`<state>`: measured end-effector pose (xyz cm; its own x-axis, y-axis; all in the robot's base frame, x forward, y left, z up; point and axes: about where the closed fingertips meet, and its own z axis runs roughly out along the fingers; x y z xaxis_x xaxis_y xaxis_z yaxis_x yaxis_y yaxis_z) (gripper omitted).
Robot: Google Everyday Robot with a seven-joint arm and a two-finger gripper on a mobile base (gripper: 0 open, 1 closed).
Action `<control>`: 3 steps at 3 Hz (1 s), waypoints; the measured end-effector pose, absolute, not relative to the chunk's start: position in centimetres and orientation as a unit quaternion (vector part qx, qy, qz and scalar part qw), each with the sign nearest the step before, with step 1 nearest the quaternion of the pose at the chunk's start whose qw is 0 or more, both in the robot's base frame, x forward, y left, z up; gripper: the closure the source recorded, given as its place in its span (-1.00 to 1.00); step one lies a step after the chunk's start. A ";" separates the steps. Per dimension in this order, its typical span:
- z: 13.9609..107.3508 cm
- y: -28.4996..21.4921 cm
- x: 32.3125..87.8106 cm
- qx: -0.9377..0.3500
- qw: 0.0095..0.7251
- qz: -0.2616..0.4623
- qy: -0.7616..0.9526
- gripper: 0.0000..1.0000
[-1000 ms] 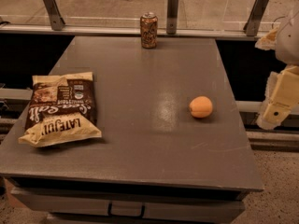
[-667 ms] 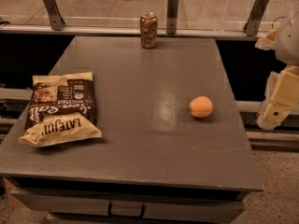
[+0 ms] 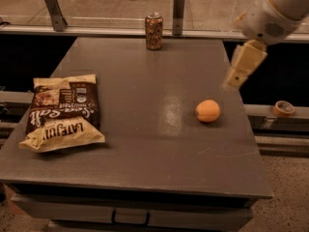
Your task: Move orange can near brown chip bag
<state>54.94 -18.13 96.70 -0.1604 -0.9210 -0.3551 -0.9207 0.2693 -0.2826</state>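
The orange can (image 3: 154,31) stood upright at the far edge of the grey table (image 3: 145,149), well apart from the brown chip bag (image 3: 63,112), which lay flat near the table's left edge. The gripper (image 3: 232,80) hung in the air above the table's right edge, just beyond an orange fruit (image 3: 208,110), pointing down and to the left. It was open, and can, bag and fruit all lay clear of it.

Dim, warm overhead light. Soft glare patch mid-surface (image 3: 145,71), just left of the orange fruit (image 3: 207,110); short dark shadow under the fruit. Claw (image 3: 232,80) at upper right is brightly lit. Areas either side of the surface are near-black.
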 end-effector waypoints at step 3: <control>95.9 -9.2 68.6 -0.604 0.323 0.065 0.726 -1.00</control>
